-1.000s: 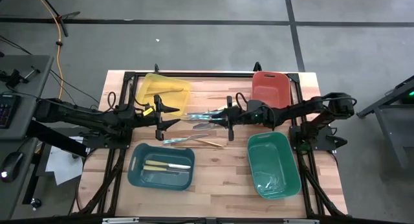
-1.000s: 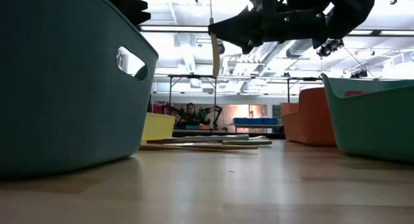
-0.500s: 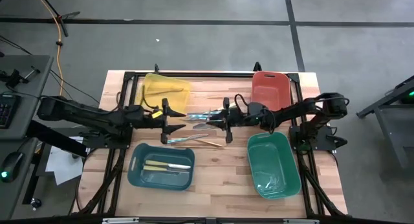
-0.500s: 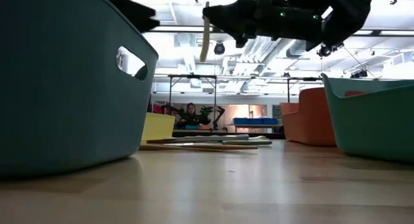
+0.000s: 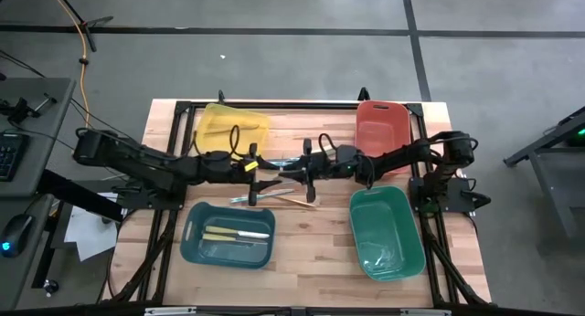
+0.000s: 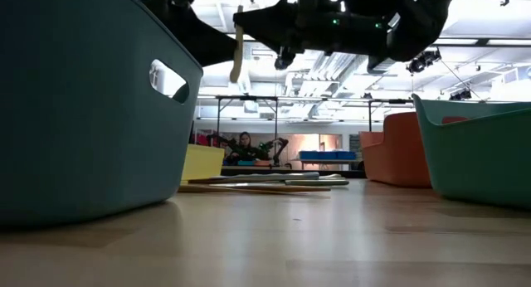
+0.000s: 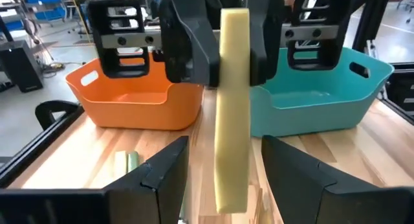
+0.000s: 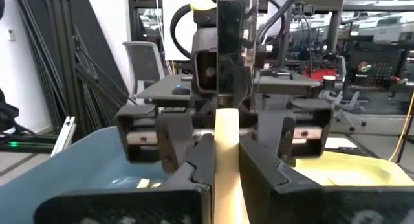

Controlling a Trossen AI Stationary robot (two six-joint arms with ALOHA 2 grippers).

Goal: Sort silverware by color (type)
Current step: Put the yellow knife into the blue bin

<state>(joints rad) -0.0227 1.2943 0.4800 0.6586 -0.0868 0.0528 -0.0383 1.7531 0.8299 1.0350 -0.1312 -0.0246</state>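
A cream-yellow utensil (image 7: 233, 107) hung upright in the air above the loose pile of silverware (image 5: 279, 193) at the table's middle, pinched at its upper part between the closed fingers of the right gripper (image 5: 309, 170). The left gripper (image 5: 265, 176) had its fingers spread wide on either side of the utensil's lower part, facing the right gripper across it; in the left wrist view the two dark fingers (image 7: 165, 179) flanked the strip without visibly touching it. It looked like a hand-over about to happen.

Relative to the pile, the dark teal bin (image 5: 194, 243) lay toward the camera side on the left and already held two pale utensils (image 5: 236, 234); the green bin (image 5: 402, 252) sat on the right, the yellow bin (image 5: 219, 120) at the far left, and the orange bin (image 5: 382, 124) at the far right.

The main risk, as I judged it, was timing: if the right gripper released before the left had closed, the thin utensil would drop back into the pile. A closing off centre could also twist the strip, so it slipped or tilted in the grasp. The two grippers stood very near each other, so a small misalignment could knock fingers together.
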